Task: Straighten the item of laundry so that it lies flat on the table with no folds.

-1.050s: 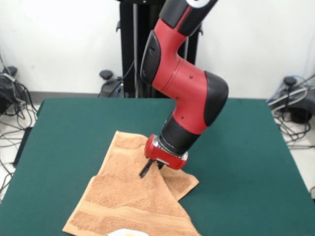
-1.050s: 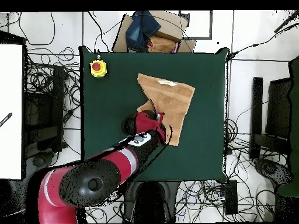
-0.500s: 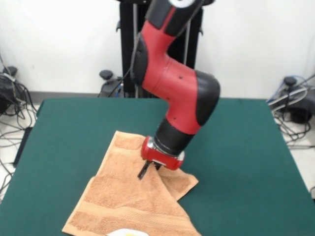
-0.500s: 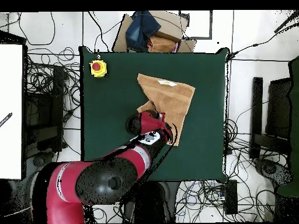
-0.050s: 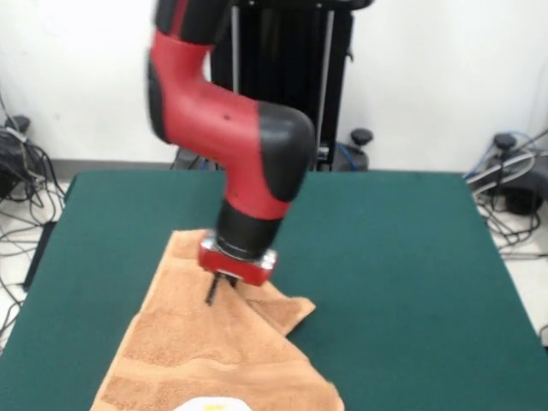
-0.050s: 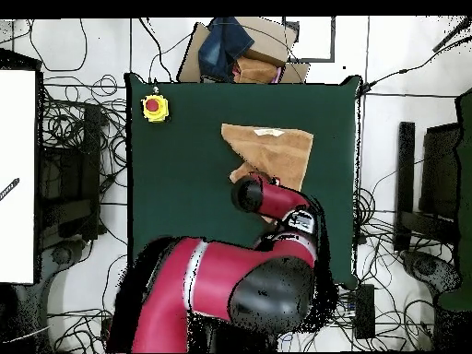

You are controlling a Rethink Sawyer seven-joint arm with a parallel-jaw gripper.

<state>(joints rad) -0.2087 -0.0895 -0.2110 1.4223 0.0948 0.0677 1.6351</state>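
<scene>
Plain white wall behind; pale tiled floor strewn with tangled black cables; brown cardboard box holding blue cloth; white panel at one side.

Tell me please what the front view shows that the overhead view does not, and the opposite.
Only the front view shows the tool reaching down to the towel, and the folded flap beside it. Only the overhead view shows the yellow box with a red button on the table and the cardboard box beyond the table's edge. Both show the red arm over the folded tan towel on the green table.
</scene>
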